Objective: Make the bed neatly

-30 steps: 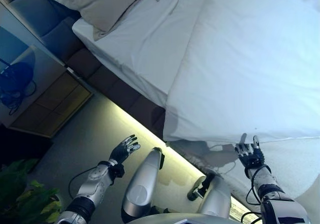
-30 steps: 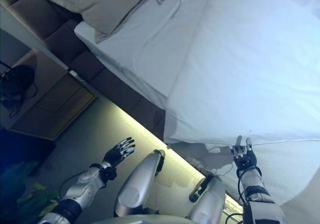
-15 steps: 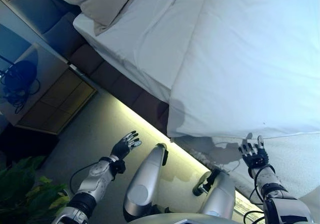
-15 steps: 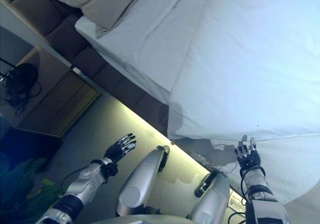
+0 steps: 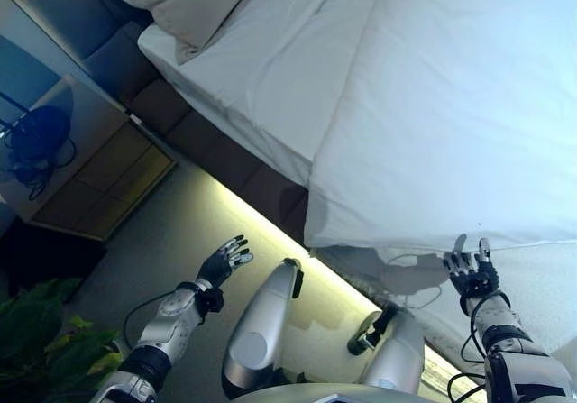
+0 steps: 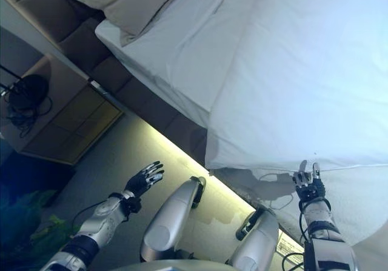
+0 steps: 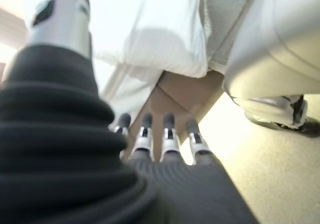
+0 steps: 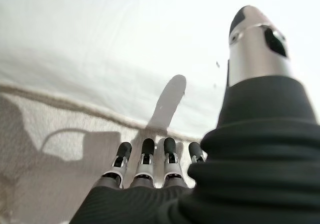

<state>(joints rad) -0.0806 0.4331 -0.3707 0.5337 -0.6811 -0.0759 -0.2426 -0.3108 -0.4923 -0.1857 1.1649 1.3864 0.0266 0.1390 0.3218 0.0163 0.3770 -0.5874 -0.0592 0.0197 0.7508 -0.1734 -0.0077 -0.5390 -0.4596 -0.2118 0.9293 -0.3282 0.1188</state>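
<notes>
Risk noted: the white duvet [image 5: 451, 114] is lying across the bed with its near edge overhanging the side, and the right hand [image 5: 471, 272] is approaching that hem with straight fingers. If the fingers are closing short of the edge, they are likely catching only the textured cover beneath [image 8: 55, 184], leaving the duvet unmoved or dragging the wrong layer. A one-sided pull is also likely skewing the hem, since the left hand [image 5: 224, 261] is standing well apart from the bedding, over the floor [image 5: 171, 232] beside the lit bed base.

Right hand: fingers [image 8: 145, 156] are extending straight and spread, thumb raised apart, gripping nothing; the tips are sitting just below the duvet hem, and contact cannot be confirmed.

Left hand: fingers [image 7: 167, 134] are relaxed and straight, holding nothing, touching nothing.

The pillow [image 5: 189, 2] is resting at the head end, on the exposed sheet [image 5: 270, 69], beside the nightstand [image 5: 86, 169]
</notes>
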